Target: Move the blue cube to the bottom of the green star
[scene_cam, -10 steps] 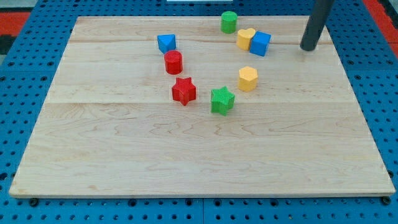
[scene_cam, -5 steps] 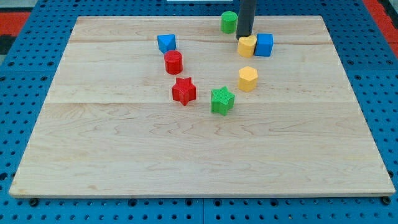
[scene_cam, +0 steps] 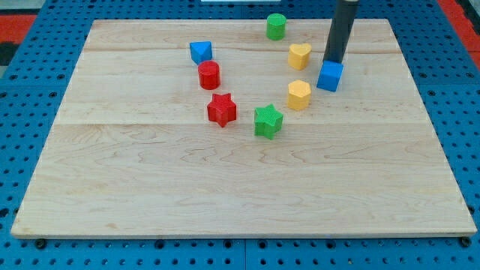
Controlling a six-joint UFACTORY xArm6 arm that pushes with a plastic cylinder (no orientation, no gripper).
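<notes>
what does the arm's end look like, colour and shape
Only a straight, dark grey to black round rod shows, plain and smooth, entering from the view's top. No cables, markings or gripper are visible. My tip is a blunt end just behind the blue cube.

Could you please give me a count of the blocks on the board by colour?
Blue: 2, the blue cube and a blue block
Red: 2, a red cylinder and a red star
Green: 2, a green cylinder and the green star
Yellow: 2, a yellow heart and a yellow hexagon
Total: 8
</notes>
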